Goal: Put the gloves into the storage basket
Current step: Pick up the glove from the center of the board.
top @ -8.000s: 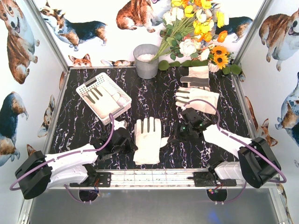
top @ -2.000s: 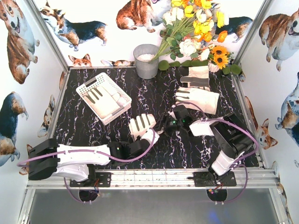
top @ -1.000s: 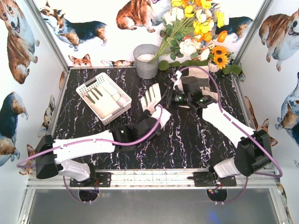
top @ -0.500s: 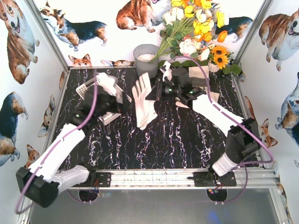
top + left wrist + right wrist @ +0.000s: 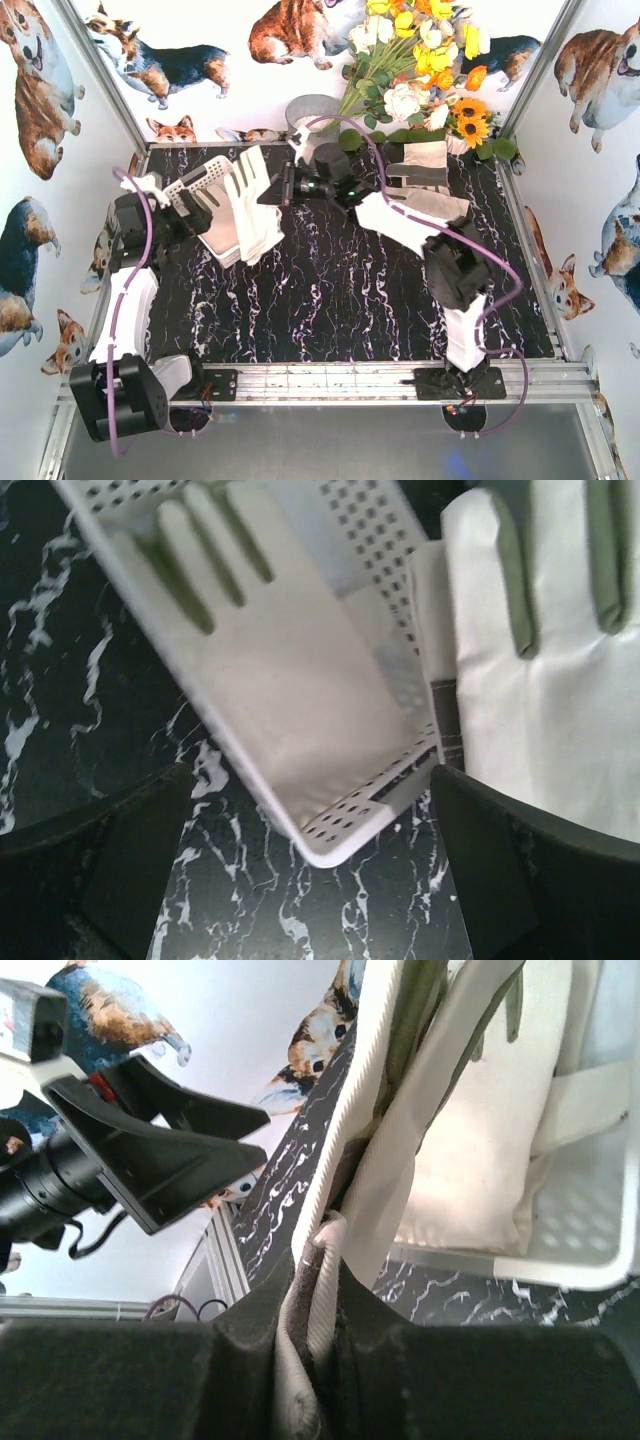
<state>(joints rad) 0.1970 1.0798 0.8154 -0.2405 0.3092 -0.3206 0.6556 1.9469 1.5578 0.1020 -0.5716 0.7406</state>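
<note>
The step in hand seems to be the carrying of one glove to the storage basket (image 5: pixel 200 178), which stands at the far left of the tabletop (image 5: pixel 330 290). The right claw (image 5: pixel 283 188) is almost closed and pinches the edge of the carried glove (image 5: pixel 252 205). This glove hangs at the right side of the basket, partly over its rim, and I cannot tell if it touches the rim. The left claw (image 5: pixel 188 205) is wide open, holds nothing and is still moving beside the basket. Another glove, the stored glove (image 5: pixel 290 680), lies flat inside the basket. Two waiting gloves (image 5: pixel 432 210) lie at the far right, near the flowers (image 5: pixel 420 60). I think the next move asks the right arm to go a little more to the left, so that the whole glove is above the basket, then to go down and let go. Half a second ago the carried glove was more to the right, near the grey bucket (image 5: pixel 310 105). One second ago the left claw was under this glove, in the middle of the tabletop; now it is away from it and more open.
</note>
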